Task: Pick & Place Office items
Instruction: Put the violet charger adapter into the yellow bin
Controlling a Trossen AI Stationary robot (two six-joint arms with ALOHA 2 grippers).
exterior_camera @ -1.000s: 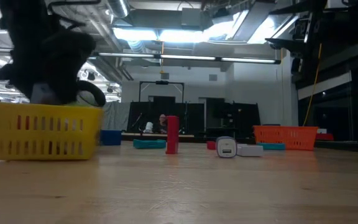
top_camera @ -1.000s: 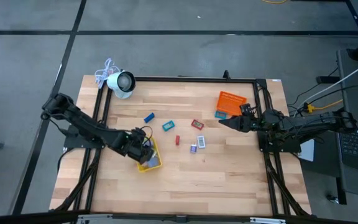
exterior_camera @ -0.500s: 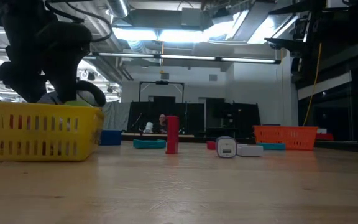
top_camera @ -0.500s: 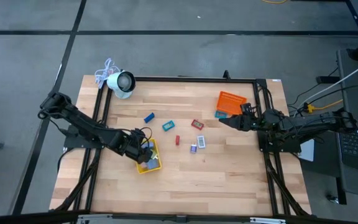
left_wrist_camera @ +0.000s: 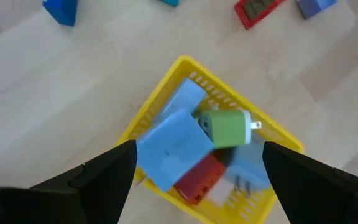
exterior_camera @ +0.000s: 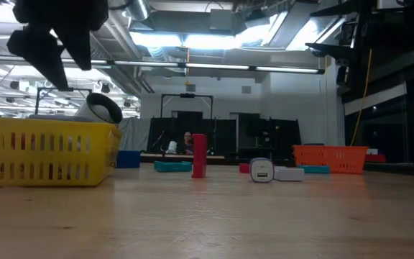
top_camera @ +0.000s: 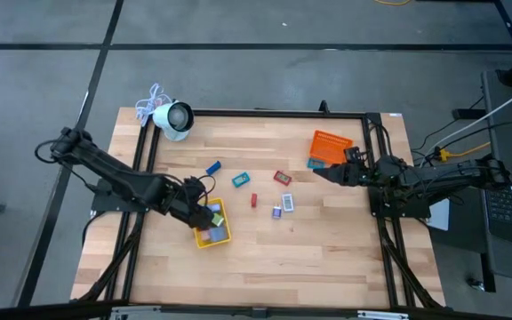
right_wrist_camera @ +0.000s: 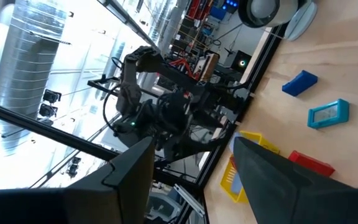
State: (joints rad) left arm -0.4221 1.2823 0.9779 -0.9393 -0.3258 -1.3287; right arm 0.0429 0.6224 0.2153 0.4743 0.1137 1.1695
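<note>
The office items fall in two groups relative to the yellow tray: several already lie inside it, among them a green plug-like block, a light blue slab and a red piece, piled loosely and partly overlapping; the rest lie loose on the bench, between the yellow tray and the orange tray, including a blue block, a teal piece, a small red upright piece and a pale barcoded piece. The left pincer hangs just above the yellow tray, jaws spread wide, holding nothing. The right pincer waits beside the orange tray, likewise open and empty. Judged by appearance, the pieces are light, rigid plastic with smooth faces, liable to skid or tip if nudged rather than squarely pinched. The advisable hold is across the two narrower flat sides at mid-body; the upright red piece looks easiest to topple, and the green block's protruding prongs are best avoided.
</note>
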